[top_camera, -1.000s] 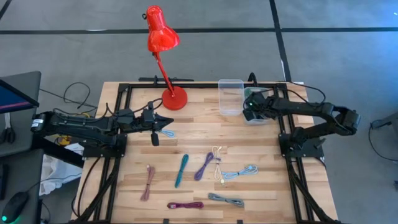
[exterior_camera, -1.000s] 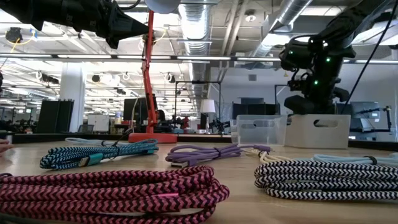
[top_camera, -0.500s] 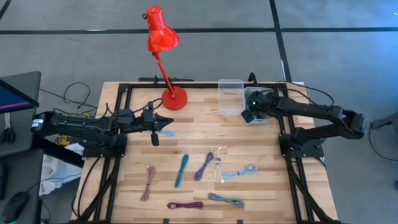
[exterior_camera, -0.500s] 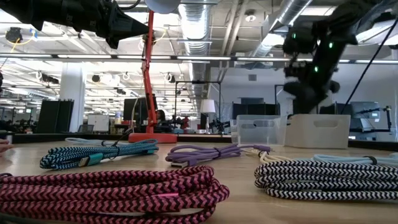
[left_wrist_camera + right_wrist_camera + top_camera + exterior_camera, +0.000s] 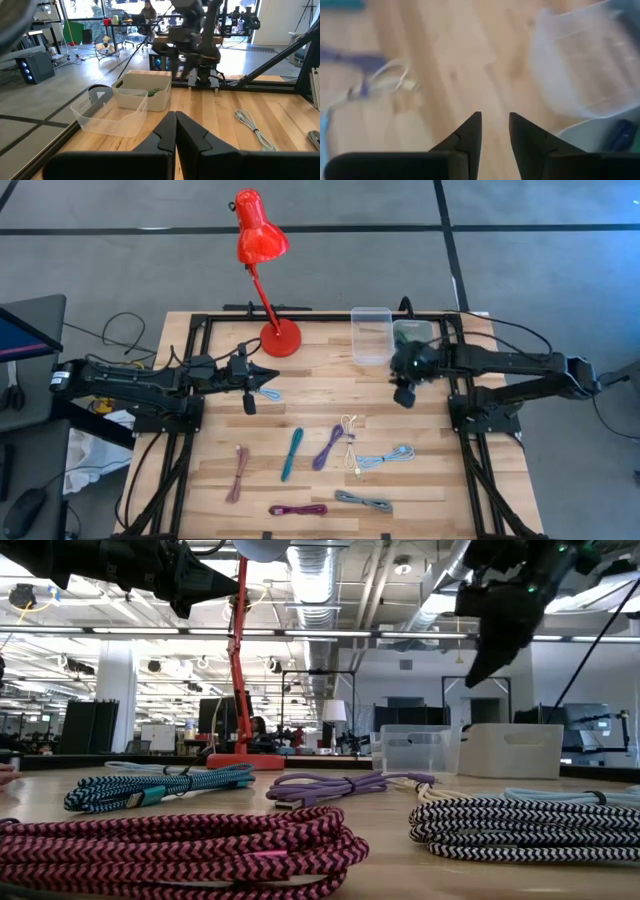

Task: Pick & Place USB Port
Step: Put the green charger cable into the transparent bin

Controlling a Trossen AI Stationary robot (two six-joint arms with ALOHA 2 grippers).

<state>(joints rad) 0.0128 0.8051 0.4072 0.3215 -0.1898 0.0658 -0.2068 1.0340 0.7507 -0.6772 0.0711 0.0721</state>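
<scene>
Since a second ago the right arm has swung off the white bin (image 5: 413, 333) and stretched out across the desk (image 5: 320, 390); its right claw (image 5: 404, 395) now hangs over bare wood just in front of the two bins, fingers parted with nothing between them, pointing down and slightly toward the cables. Eight bundled USB cables lie on the desk. A pale blue one (image 5: 270, 394) sits by the left claw (image 5: 276, 375). Four bundles lie with their long axes running mostly front to back: a pink one (image 5: 238, 473), a teal one (image 5: 292, 453), a purple one (image 5: 328, 447) leaning to the right, and a white one (image 5: 349, 442). Three lie closer to side to side: a light blue one (image 5: 386, 458), a magenta one (image 5: 298, 509) and a grey one (image 5: 363, 501). Two bins stand at the back right, a clear bin (image 5: 371, 334) and the white one touching it; a green item lies in the white bin. One red desk lamp (image 5: 262, 270) stands at the back. The left arm reaches level from the left edge, its claw pressed tight together and empty.
</scene>
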